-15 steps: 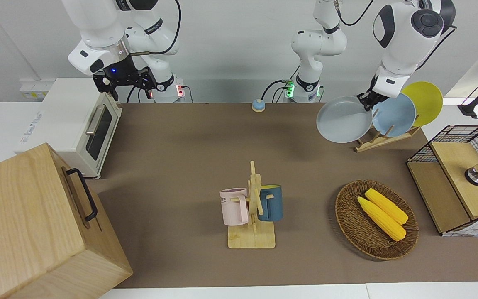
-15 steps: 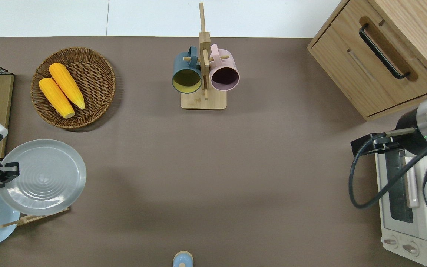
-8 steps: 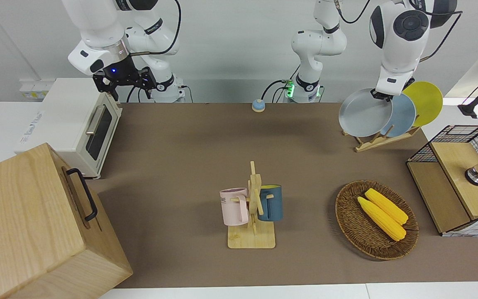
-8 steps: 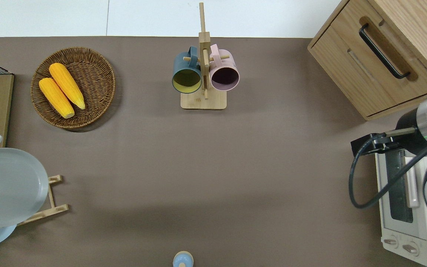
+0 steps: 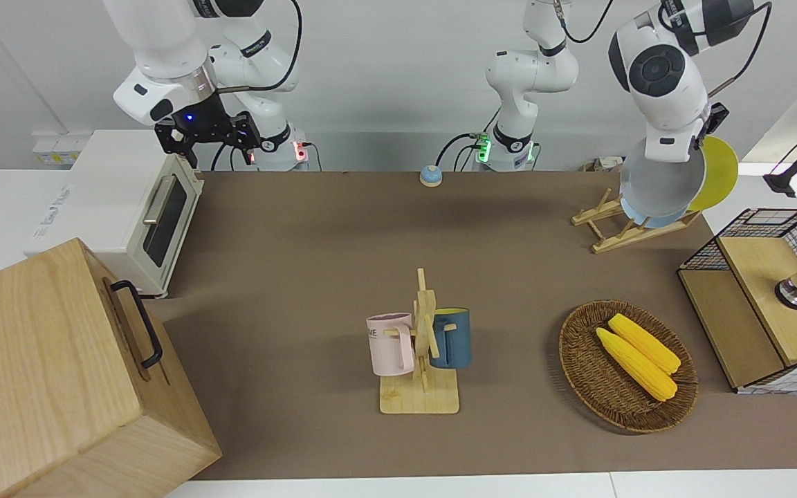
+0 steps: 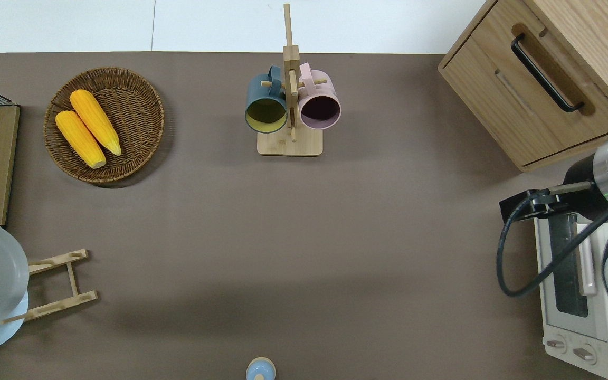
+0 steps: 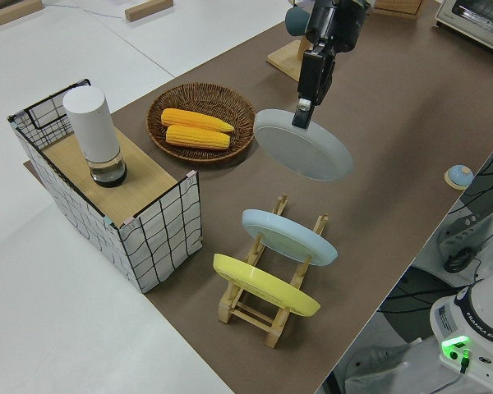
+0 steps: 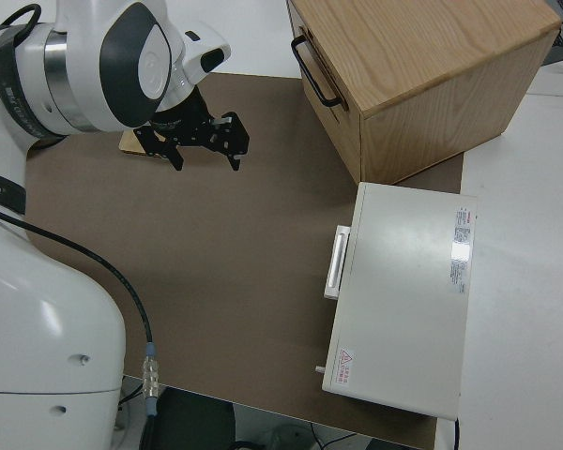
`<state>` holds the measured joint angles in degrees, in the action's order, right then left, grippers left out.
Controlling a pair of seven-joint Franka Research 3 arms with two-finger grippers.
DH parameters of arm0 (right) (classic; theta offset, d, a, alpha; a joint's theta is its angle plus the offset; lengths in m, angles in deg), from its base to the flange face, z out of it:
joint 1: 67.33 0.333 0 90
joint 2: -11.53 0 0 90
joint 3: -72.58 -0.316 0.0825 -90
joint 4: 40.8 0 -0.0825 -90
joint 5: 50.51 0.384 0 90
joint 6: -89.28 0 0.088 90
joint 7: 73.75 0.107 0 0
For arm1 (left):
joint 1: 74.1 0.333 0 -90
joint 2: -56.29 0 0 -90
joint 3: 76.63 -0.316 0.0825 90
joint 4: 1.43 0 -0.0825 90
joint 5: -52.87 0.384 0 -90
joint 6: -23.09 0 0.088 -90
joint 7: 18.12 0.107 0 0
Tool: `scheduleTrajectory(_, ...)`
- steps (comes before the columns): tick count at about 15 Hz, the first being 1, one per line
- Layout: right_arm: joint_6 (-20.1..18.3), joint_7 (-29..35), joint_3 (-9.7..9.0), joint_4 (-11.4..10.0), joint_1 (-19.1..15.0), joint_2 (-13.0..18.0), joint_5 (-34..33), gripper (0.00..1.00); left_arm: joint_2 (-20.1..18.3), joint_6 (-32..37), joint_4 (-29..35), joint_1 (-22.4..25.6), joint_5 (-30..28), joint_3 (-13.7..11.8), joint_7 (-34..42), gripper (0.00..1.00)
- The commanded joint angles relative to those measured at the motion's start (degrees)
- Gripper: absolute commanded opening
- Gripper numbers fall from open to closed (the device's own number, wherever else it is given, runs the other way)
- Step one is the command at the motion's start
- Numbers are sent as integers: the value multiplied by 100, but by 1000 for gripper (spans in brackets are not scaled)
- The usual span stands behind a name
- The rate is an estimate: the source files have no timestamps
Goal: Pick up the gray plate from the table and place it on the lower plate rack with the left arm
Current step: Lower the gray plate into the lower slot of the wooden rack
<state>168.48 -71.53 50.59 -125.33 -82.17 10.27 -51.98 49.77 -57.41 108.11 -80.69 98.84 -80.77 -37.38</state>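
Side view: left tool (image 7: 304, 115) seemingly pinches round gray plate (image 7: 304, 146).

I count three plates: a gray plate (image 7: 304, 144), a blue plate (image 7: 289, 236) and a yellow plate (image 7: 265, 285). I see two corn cobs (image 5: 637, 355), two mugs (image 5: 420, 340), one basket (image 5: 587, 387) and one plate rack (image 5: 605, 225).

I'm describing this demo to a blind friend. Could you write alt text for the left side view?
The left gripper holds the gray plate by its rim in the air, tilted, over the wooden plate rack. The rack already holds a light blue plate and a yellow plate; a basket of corn and a wire-sided shelf are nearby.
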Motion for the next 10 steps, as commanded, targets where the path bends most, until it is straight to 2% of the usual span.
scheduleTrajectory(1, -62, 68, -121, 33, -132, 12, -37, 983, -16, -35, 567, -97, 201, 1, -832, 0)
scheduleTrajectory(10, -62, 68, -113, 41, -132, 12, -37, 983, -7, -519, 1262, -247, 149, 19, -1835, 0)
